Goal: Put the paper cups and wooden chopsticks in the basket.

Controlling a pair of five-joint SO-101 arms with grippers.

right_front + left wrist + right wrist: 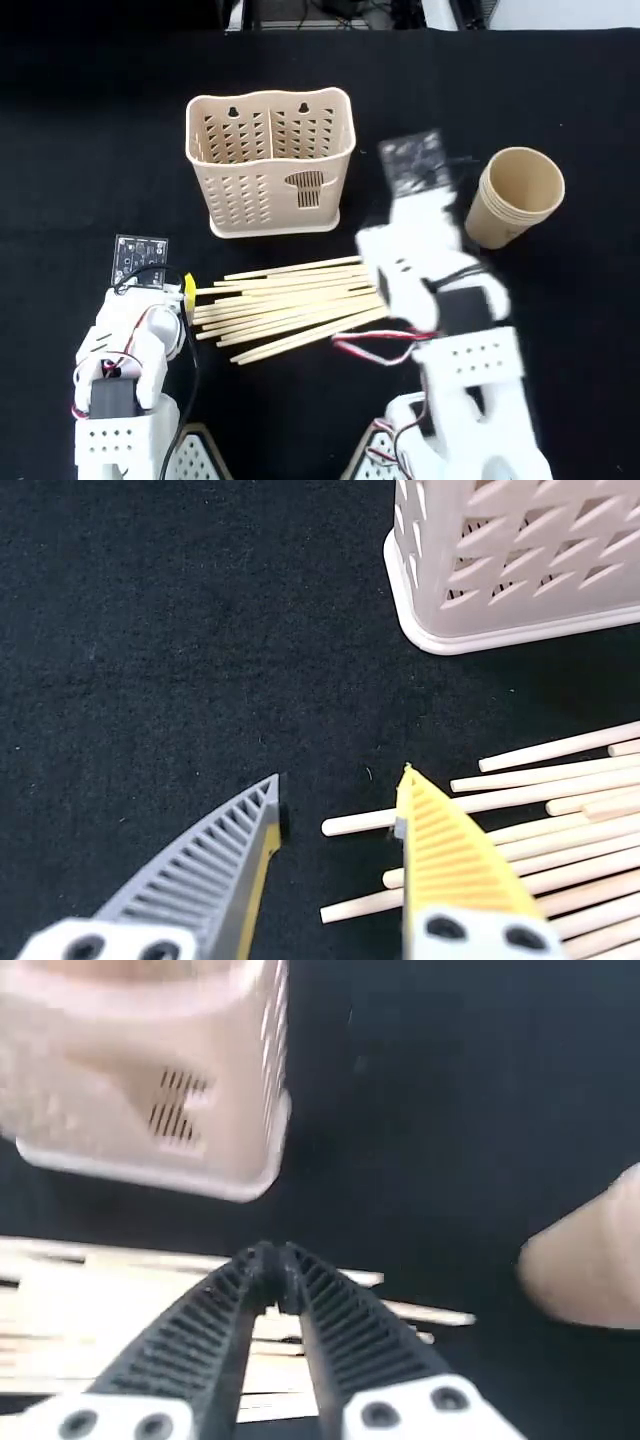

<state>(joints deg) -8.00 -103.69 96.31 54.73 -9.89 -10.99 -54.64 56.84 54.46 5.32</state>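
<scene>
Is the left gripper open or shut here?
Open. In the left wrist view the fingertips of the left gripper stand apart, with bare table between them, by the chopsticks, holding nothing.

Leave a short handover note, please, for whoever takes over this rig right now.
Left claw: open and empty, by the near ends of the wooden chopsticks.
Right claw: shut, over the other end of the chopsticks; nothing seen in it.
Things: the chopsticks lie in a loose pile on the table in front of the basket; the stacked paper cups are right of it in the high view.
Done: nothing is in the basket yet.
Left: all the chopsticks and cups.
</scene>
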